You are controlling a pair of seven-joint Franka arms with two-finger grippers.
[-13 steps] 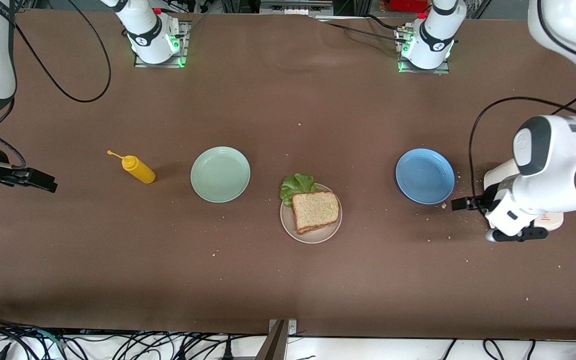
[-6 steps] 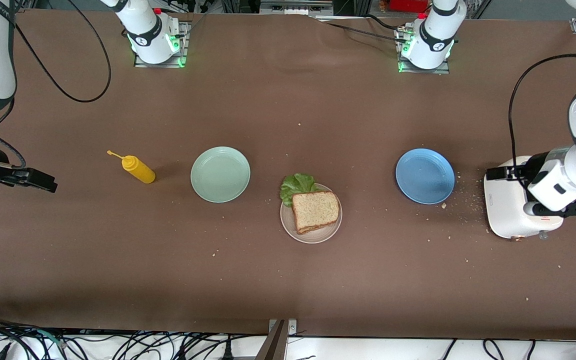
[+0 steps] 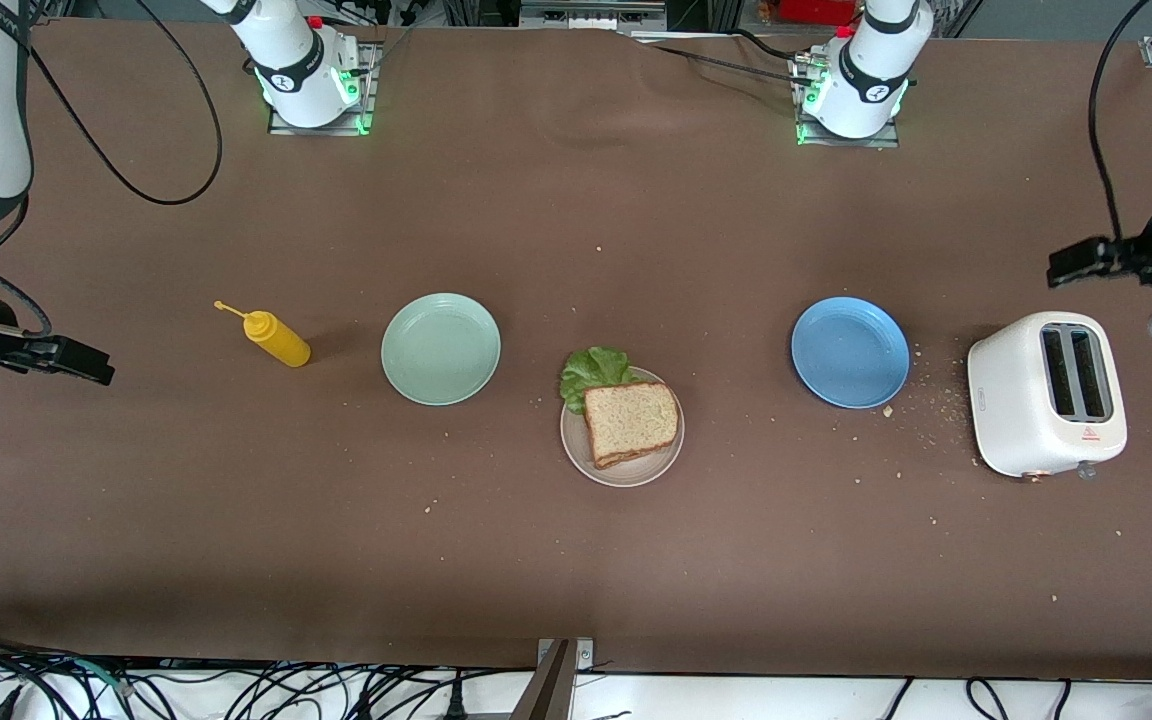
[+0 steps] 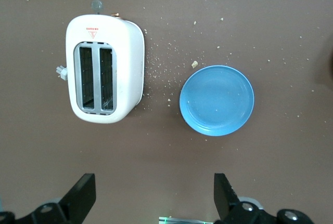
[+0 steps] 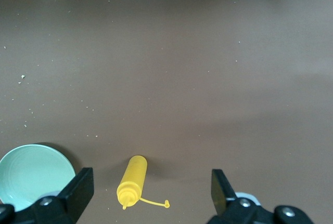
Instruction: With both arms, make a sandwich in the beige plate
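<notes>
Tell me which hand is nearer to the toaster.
Left. The left hand hangs open high above the table by the toaster, at the left arm's end. The right hand waits open at the right arm's end, past the mustard bottle.

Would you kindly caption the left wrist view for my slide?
Open left end effector above brown table, overlooking white two-slot toaster beside round blue plate.

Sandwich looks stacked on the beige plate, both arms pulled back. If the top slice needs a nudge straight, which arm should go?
Neither is close. Left tool, open, hangs near the toaster; right tool, open, waits past the mustard bottle. The sandwich lies about midway; no clear advantage.
</notes>
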